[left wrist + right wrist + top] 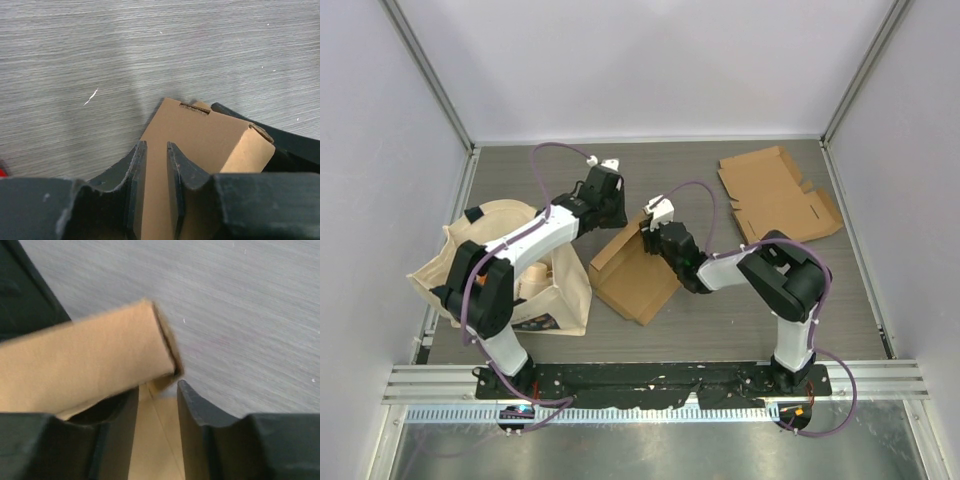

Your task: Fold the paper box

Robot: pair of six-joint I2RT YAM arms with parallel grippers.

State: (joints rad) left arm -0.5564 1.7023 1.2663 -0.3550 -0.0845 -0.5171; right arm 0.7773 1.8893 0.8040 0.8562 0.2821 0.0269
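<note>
The table is a grey, wood-grained board with fine streaks running across it, plus a few small pale specks and scratches that show in the wrist views. Plain pale walls close it in on three sides, with slim metal posts in the corners. A metal rail along the near edge carries the two arm bases.

The paper box lies in the middle of the table, partly folded, one brown panel flat and a flap raised at its far end. Both arms reach in to it from either side.

The left gripper is at the box's far left corner. Its jaws are only a narrow slit apart, the cardboard panel shows through that slit, and no edge is seen pinched between them.

The right gripper is at the far right of the box. Its jaws are parted, with the box floor showing in the gap, and a blurred flap lies across the tip of one finger.

A cloth bag slumps on the left of the table, under the left arm. A second, unfolded sheet of cardboard lies flat at the far right, well apart from the box.
</note>
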